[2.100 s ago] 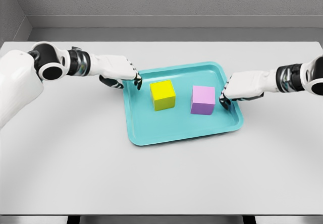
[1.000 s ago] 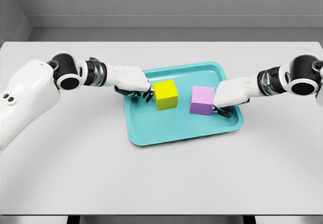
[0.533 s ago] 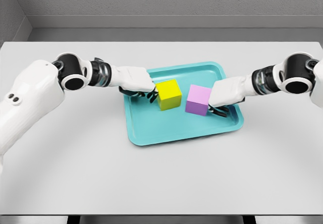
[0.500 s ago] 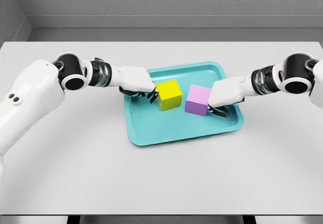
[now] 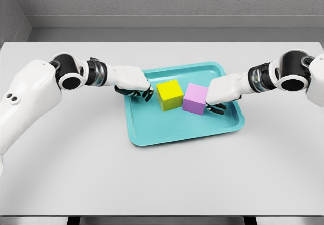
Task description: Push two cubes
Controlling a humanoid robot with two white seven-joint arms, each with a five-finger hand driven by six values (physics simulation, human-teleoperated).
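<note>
A yellow cube (image 5: pixel 169 94) and a purple cube (image 5: pixel 194 98) sit side by side, nearly touching, in the middle of a teal tray (image 5: pixel 167 130). My left hand (image 5: pixel 137 89) is at the tray's left rim, fingers curled, a small gap away from the yellow cube's left face. My right hand (image 5: pixel 216 102) presses its curled fingers against the purple cube's right side. Neither hand grasps a cube.
The tray lies on a white table (image 5: pixel 76 164) with a grey wall behind. Both arms stretch in low over the table from either side.
Both hands came inward and pushed the cubes together toward the tray's middle. The purple cube slid further left. My left hand has drawn slightly back from the yellow cube.
</note>
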